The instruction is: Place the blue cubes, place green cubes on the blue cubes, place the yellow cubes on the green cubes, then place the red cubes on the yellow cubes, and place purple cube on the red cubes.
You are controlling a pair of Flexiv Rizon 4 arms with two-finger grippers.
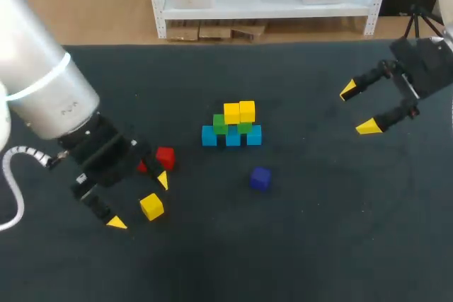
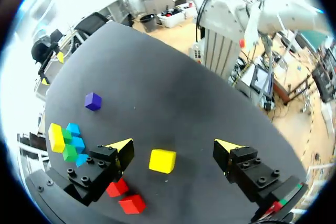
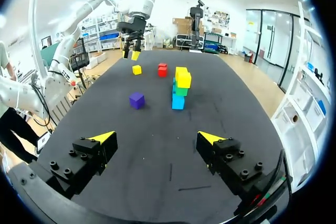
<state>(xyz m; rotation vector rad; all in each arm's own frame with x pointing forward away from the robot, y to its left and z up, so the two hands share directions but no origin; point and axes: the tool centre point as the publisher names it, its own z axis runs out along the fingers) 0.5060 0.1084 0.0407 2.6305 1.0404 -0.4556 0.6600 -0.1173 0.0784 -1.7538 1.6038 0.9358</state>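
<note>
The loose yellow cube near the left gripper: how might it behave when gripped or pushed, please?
Its flat faces suggest the loose yellow cube would slide, not roll. It looks rigid, so the open left gripper could probably pinch it firmly.

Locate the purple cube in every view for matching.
Head view: purple cube sits alone, nearer the robot than the cube stack.
Left wrist view: purple cube out past the cube stack, apart from it.
Right wrist view: purple cube beside the cube stack, apart.
Shared landmark: the cube stack.
</note>
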